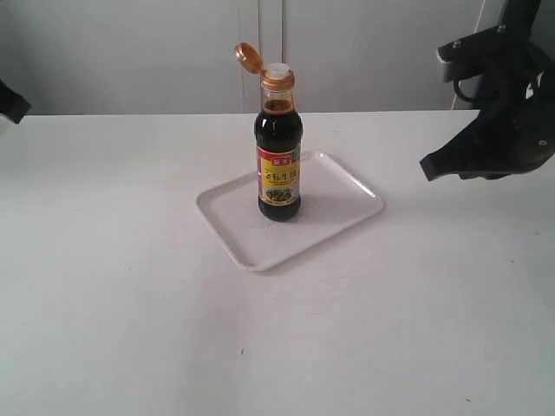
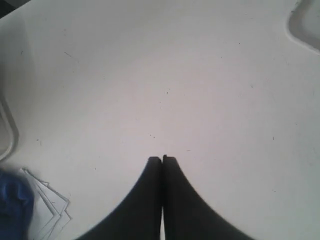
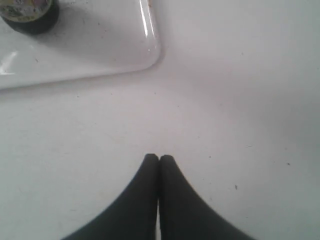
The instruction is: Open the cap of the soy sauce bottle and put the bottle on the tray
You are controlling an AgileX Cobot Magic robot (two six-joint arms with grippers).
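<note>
The soy sauce bottle [image 1: 278, 165] stands upright on the white tray [image 1: 338, 204] in the middle of the table. Its copper-orange cap [image 1: 249, 57] is flipped back on its hinge, and the white spout shows at the neck. My right gripper [image 1: 431, 169] hangs above the table to the right of the tray, shut and empty; its wrist view shows the shut tips [image 3: 159, 158], the tray's corner [image 3: 150, 50] and the bottle's base [image 3: 30, 15]. My left gripper [image 2: 162, 159] is shut over bare table. In the exterior view only a dark bit of the left arm [image 1: 10, 102] shows at the left edge.
The left wrist view shows a blue object [image 2: 14, 205] and white paper sheets [image 2: 50, 210] at one corner, plus a tray corner [image 2: 306, 22]. A pale wall stands behind the table's back edge [image 1: 130, 113].
</note>
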